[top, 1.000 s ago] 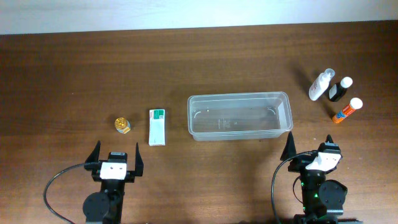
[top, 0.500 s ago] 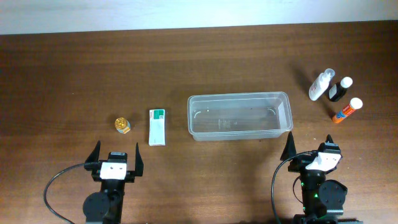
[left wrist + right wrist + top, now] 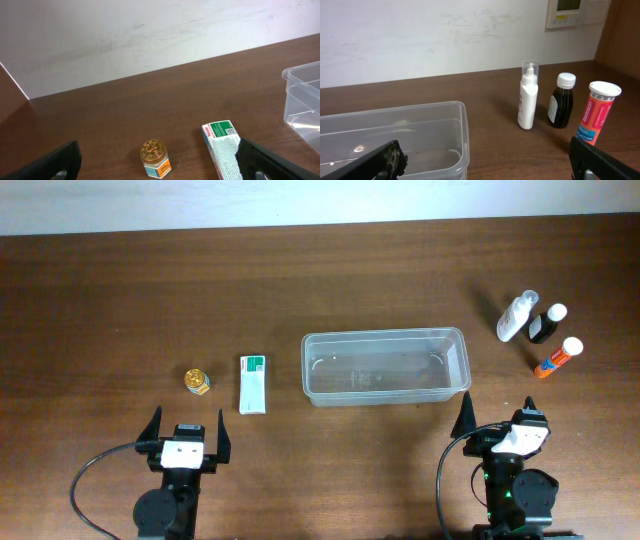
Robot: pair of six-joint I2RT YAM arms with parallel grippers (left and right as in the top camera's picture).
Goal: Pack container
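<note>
Tabletop (image 3: 100, 300) of dark brown wood is carrying everything, with a pale wall running along its far edge. Near the middle, slightly to the right, the container (image 3: 384, 334) is sitting upright with its long side facing the arms, apart from all the other items. At the near edge the left gripper (image 3: 187, 432) is hovering with its two black fingers (image 3: 60, 161) spread wide apart and gripping nothing. The right gripper (image 3: 497, 418) is doing the same just in front of the container's right end, its fingers (image 3: 387, 159) also spread and bare. A white box with a green end (image 3: 253, 384) is lying flat between the container and the left side, close to the container but not touching it. Beyond the container's right end, three items are standing in a loose cluster: a white pump bottle (image 3: 516, 317), an orange tube with a white cap (image 3: 557, 358) and a dark bottle with a white cap (image 3: 546, 324). A small jar with a gold lid (image 3: 197, 381) is standing just left of the box.
</note>
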